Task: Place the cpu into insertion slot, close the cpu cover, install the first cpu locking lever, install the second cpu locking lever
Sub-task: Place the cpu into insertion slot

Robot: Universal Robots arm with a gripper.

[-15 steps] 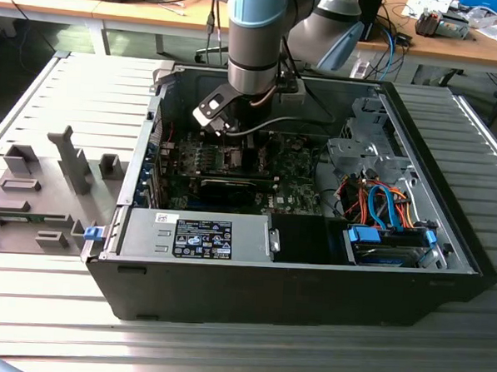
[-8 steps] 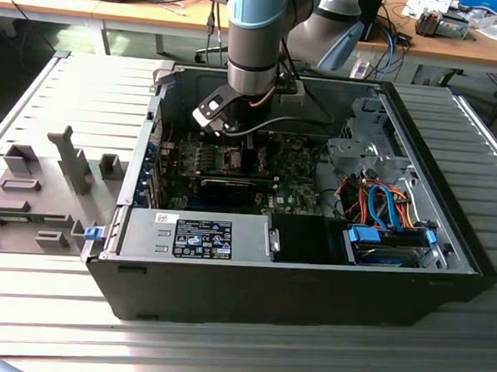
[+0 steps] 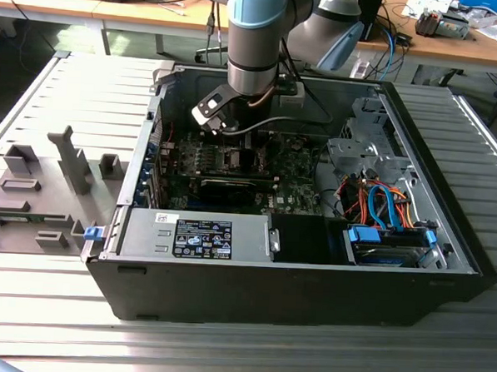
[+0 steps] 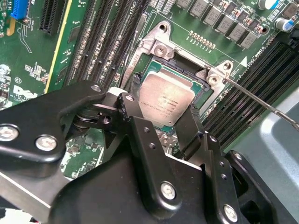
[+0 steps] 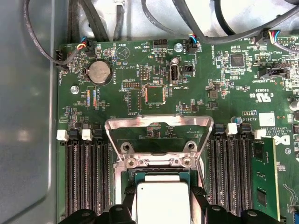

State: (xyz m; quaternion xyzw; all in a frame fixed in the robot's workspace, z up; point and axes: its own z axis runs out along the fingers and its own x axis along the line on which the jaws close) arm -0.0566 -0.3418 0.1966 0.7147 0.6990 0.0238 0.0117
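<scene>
- The gripper (image 4: 161, 112) is down over the socket area, and its black fingers (image 5: 130, 192) are narrowly spread, closed in against two opposite edges of the cpu (image 5: 161, 205).
- The cpu lies flat with its dull silver top up, between the fingertips and inside the insertion slot (image 4: 184, 59). I cannot tell whether it is fully seated.
- In the second wrist view the slot's dark rim shows along the chip's far edges.
- Just beyond the chip, the cpu cover (image 5: 159, 123) is swung open on its hinge and tilted away from the slot, with the board visible through its square cut-out.
- A thin metal lever rod (image 4: 261, 101) runs out from the corner of the socket bracket, raised off the board.
- Rows of black memory slots (image 5: 84, 177) flank the socket on both sides.
- Farther out on the green circuit board (image 5: 224, 70) sits a round coin battery (image 5: 98, 72).
- In the exterior view the arm (image 3: 255, 36) reaches down into the open computer case (image 3: 309, 293), which lies on a slatted table (image 3: 57, 334).
- Grey fixture blocks (image 3: 31, 191) stand on the table at the exterior view's left.
</scene>
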